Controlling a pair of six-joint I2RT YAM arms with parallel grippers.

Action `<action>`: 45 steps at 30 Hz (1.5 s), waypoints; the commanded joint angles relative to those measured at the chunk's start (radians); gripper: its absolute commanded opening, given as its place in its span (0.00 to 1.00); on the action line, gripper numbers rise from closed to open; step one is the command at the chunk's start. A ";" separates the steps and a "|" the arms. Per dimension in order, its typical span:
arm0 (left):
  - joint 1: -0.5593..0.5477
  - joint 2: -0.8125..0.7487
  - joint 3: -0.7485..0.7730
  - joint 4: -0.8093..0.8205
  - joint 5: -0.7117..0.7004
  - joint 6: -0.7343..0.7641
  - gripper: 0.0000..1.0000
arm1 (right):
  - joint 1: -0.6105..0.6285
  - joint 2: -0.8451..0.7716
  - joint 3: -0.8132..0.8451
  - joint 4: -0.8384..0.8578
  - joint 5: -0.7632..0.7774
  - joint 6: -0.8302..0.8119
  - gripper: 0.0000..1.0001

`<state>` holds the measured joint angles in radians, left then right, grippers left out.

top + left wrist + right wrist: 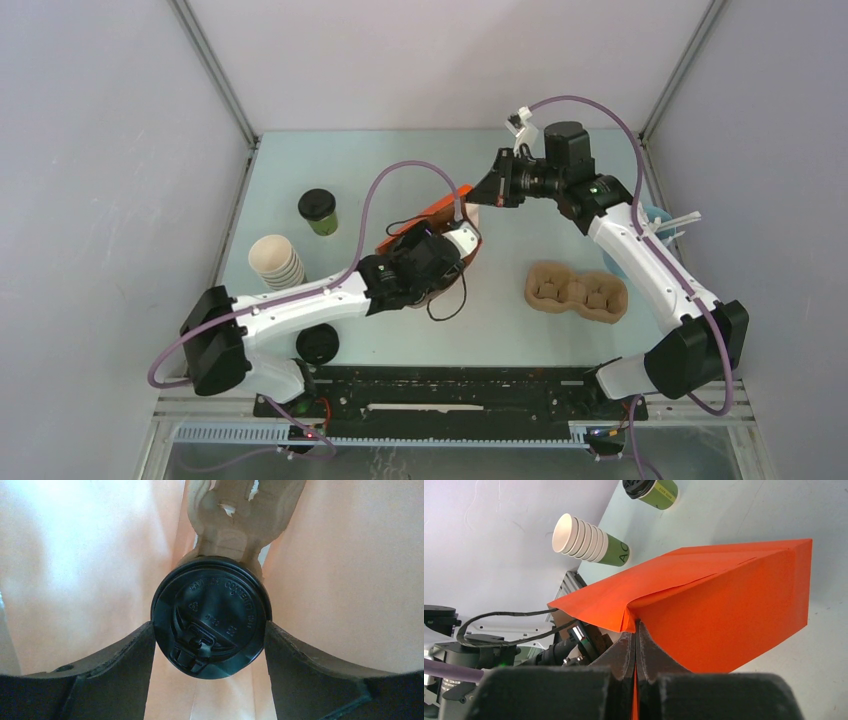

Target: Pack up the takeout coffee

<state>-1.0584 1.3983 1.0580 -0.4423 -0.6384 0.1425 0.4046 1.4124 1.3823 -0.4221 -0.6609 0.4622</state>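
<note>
The left end effector clasps the light, crushable lidded coffee cup beneath its lid, likely the stiffest spot; the right end effector pinches the orange bag.

A nested stack of lidless cups stands near a loose black lid.

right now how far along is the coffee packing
Partway: a cardboard carrier sits inside the orange bag. In hand: the right pincer pinches the bag's edge, and the left pincer holds one lidded cup inside the bag, over that carrier. Left: a second lidded cup stands on the table, not yet bagged; a second carrier lies there too.
</note>
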 commanded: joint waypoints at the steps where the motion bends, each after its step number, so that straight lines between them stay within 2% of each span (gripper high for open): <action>1: 0.001 0.040 -0.024 0.040 -0.084 0.030 0.41 | -0.010 -0.034 0.000 0.034 -0.048 0.037 0.00; 4: 0.000 0.024 0.006 0.013 -0.090 0.013 0.40 | -0.013 -0.024 0.001 0.045 -0.064 0.043 0.00; 7: -0.005 -0.030 0.033 -0.015 -0.023 -0.014 0.40 | -0.032 -0.015 0.003 0.057 -0.082 0.074 0.00; 13: -0.016 -0.079 0.053 -0.045 0.067 -0.023 0.40 | -0.066 0.012 0.040 -0.076 -0.084 0.117 0.00; 22: -0.049 -0.100 0.068 -0.059 0.043 -0.019 0.38 | -0.068 0.055 0.053 -0.138 -0.114 0.153 0.00; 29: -0.052 -0.097 -0.034 0.064 0.034 0.068 0.37 | -0.071 0.075 0.056 -0.124 -0.147 0.181 0.00; 33: -0.049 -0.072 -0.052 0.069 0.011 0.111 0.38 | -0.080 0.079 0.111 -0.195 -0.145 0.172 0.00; 37: -0.037 -0.059 -0.063 0.059 0.051 0.098 0.39 | -0.086 0.097 0.165 -0.258 -0.144 0.151 0.00; 45: -0.008 -0.051 -0.110 0.110 0.079 0.097 0.39 | -0.078 0.113 0.170 -0.232 -0.178 0.168 0.00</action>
<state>-1.0863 1.3361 0.9810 -0.3511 -0.5762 0.2157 0.3267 1.5185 1.5162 -0.6540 -0.7746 0.6102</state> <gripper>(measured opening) 0.774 0.006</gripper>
